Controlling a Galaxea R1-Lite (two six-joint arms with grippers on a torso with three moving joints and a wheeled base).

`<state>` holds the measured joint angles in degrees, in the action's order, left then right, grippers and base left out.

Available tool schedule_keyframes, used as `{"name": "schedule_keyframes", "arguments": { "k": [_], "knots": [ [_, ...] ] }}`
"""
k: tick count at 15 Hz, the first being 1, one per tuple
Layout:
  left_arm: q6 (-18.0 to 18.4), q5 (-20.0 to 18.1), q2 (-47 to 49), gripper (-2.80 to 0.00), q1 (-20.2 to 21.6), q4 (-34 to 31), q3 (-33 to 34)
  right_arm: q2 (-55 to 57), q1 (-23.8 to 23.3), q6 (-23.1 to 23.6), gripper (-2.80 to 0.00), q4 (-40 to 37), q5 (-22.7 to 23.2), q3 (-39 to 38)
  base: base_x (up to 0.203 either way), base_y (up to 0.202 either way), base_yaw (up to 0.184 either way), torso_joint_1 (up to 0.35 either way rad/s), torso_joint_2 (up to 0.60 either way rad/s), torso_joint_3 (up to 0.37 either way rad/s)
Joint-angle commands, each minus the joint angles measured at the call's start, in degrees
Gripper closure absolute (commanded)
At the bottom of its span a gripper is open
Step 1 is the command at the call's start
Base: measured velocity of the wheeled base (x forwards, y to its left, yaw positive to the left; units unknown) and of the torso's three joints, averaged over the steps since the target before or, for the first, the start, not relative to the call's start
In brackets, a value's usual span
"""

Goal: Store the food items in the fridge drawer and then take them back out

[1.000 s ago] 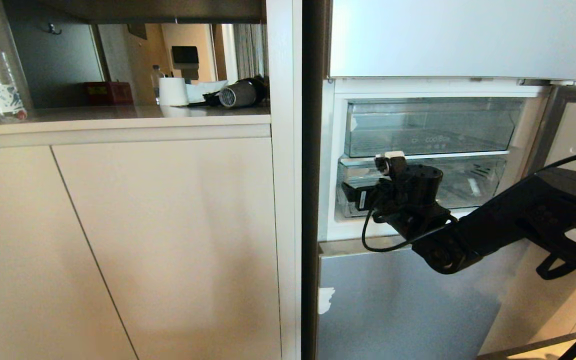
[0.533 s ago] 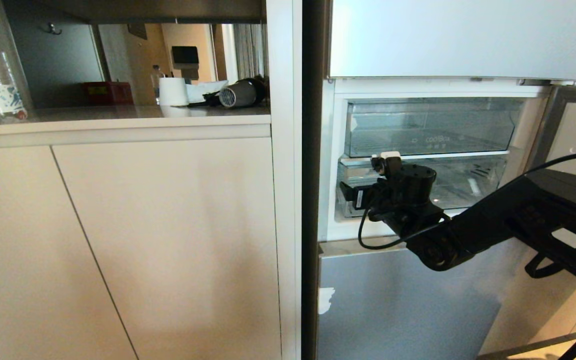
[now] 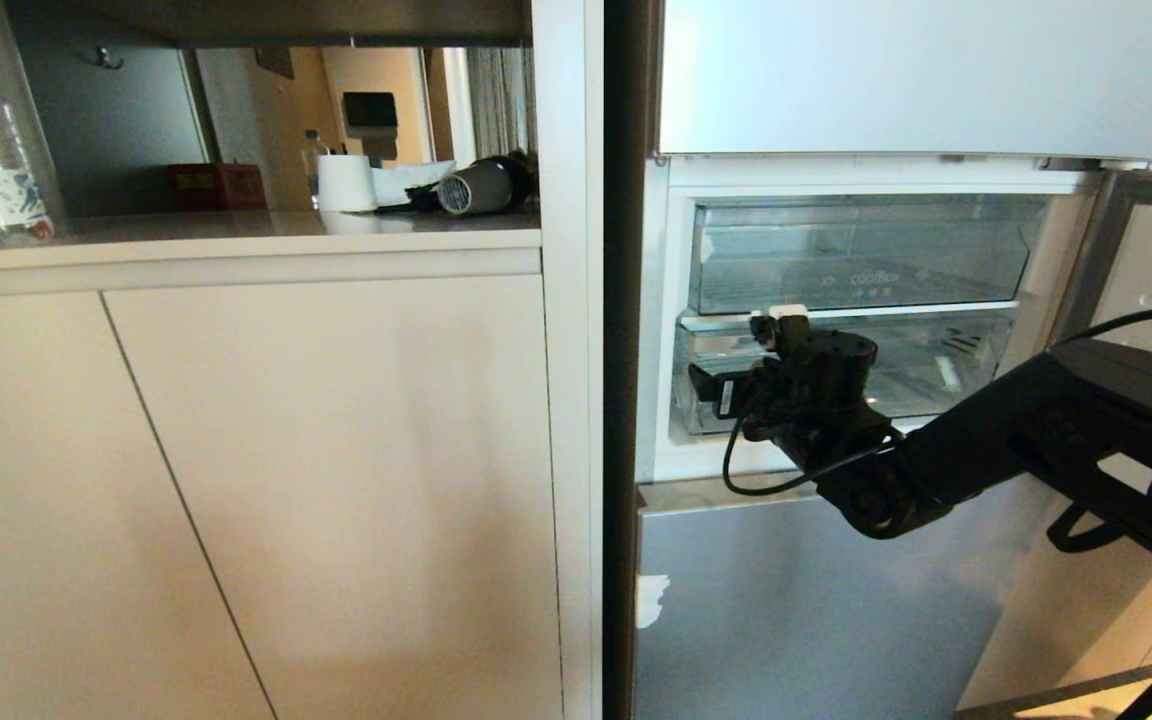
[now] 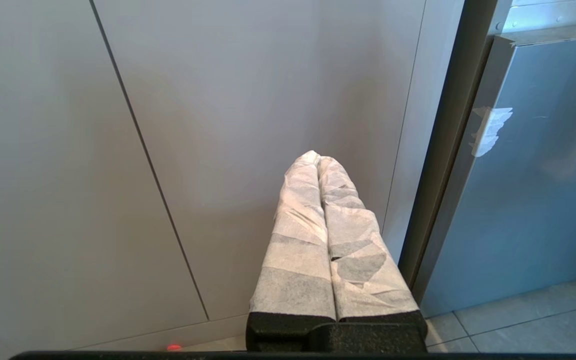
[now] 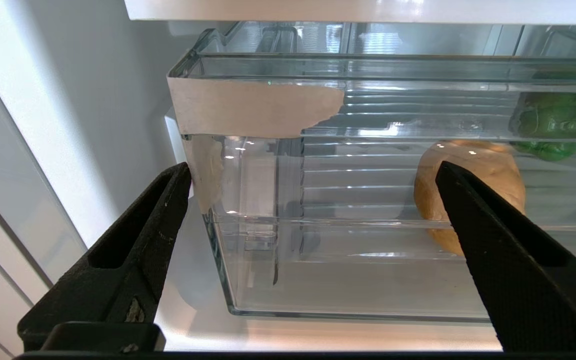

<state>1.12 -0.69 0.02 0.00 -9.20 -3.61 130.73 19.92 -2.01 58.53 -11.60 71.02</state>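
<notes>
So storing looks done: potato [image 5: 468, 192] and pepper [image 5: 553, 120] both sit inside the drawer [image 5: 248, 107], just ahead of the right gripper [image 5: 313, 180], whose jaws are wide apart, empty. Left gripper [image 4: 318, 162] pressed together, parked by the cabinet [image 4: 218, 100]. Left: take 2 items out.
</notes>
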Motion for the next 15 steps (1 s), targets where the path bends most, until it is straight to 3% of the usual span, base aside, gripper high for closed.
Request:
{"name": "schedule_keyframes", "arguments": {
  "k": [1, 15],
  "knots": [
    [0.0, 0.0, -0.1, 0.00, 0.0, -0.1, 0.0, 0.0, -0.7, 0.0, -2.80, 0.4, -0.1, 0.0, 0.000, 0.000, 0.000, 0.000, 0.00, 0.000],
    [0.0, 0.0, 0.0, 0.00, 0.0, -0.1, 0.0, -0.3, 2.9, 0.2, -2.80, 0.5, -0.7, -0.9, 0.000, 0.000, 0.000, 0.000, 0.00, 0.000]
  ]
}}
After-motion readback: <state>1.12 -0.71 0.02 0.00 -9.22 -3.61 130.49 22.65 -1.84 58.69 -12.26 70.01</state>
